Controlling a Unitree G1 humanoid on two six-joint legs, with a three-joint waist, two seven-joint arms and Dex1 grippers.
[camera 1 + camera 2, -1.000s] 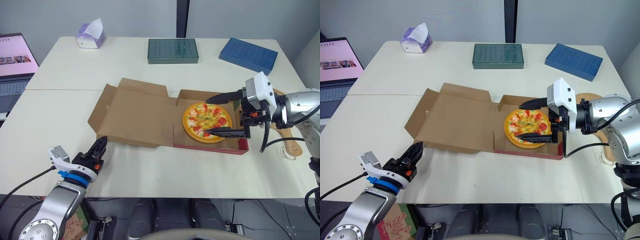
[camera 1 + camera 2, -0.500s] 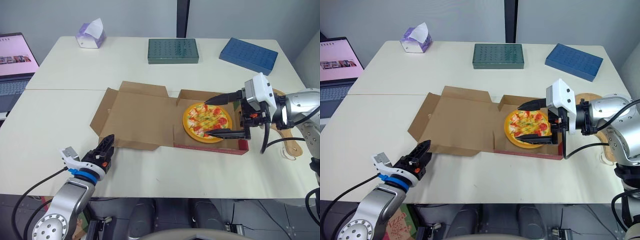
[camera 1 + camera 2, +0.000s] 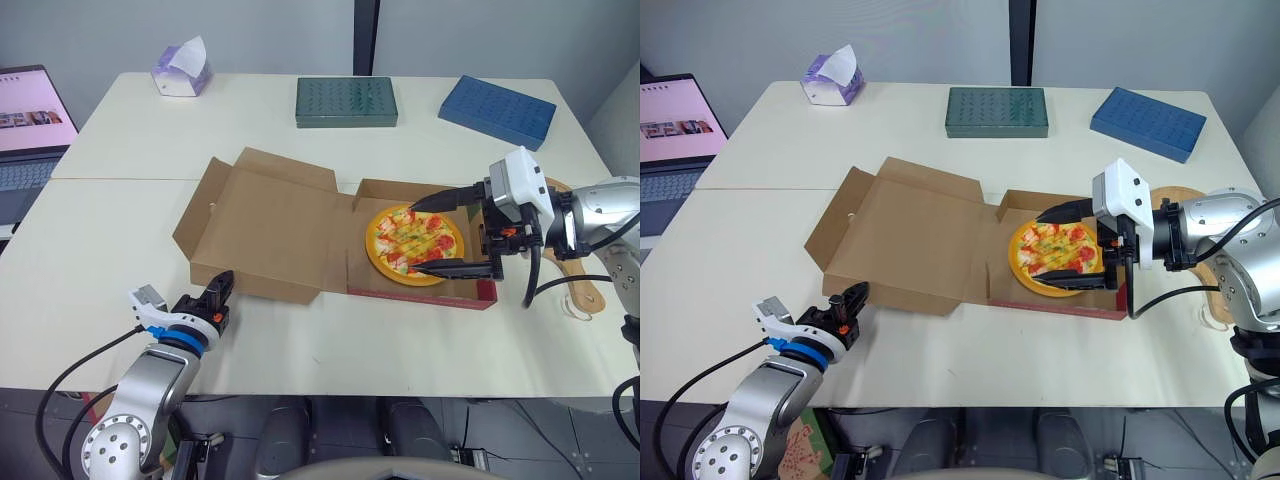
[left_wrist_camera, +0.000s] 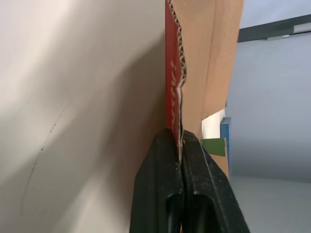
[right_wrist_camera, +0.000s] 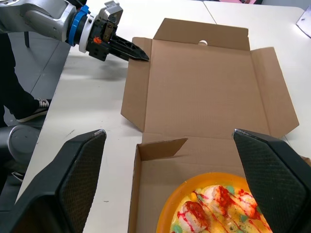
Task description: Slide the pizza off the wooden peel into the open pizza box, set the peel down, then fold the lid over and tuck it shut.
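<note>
The pizza [image 3: 413, 243] lies in the base of the cardboard pizza box [image 3: 420, 295] at the right. Its brown lid [image 3: 270, 225] is spread open to the left, with the left side raised a little off the table. My left gripper [image 3: 228, 276] is shut, its tip against the lid's front left corner [image 5: 137, 58]. The left wrist view shows the fingers [image 4: 165, 160] together at the lid's corrugated edge [image 4: 176, 87]. My right gripper [image 3: 412, 235] is open wide, one finger on each side of the pizza. The wooden peel [image 3: 582, 280] lies on the table under my right arm.
Along the table's far side stand a tissue box [image 3: 181, 70], a green box [image 3: 345, 101] and a blue box [image 3: 496, 110]. A laptop [image 3: 30, 120] sits off the left edge.
My left gripper has moved right and forward to the lid's front left corner. The lid's left side has lifted slightly. The right gripper has stayed put.
</note>
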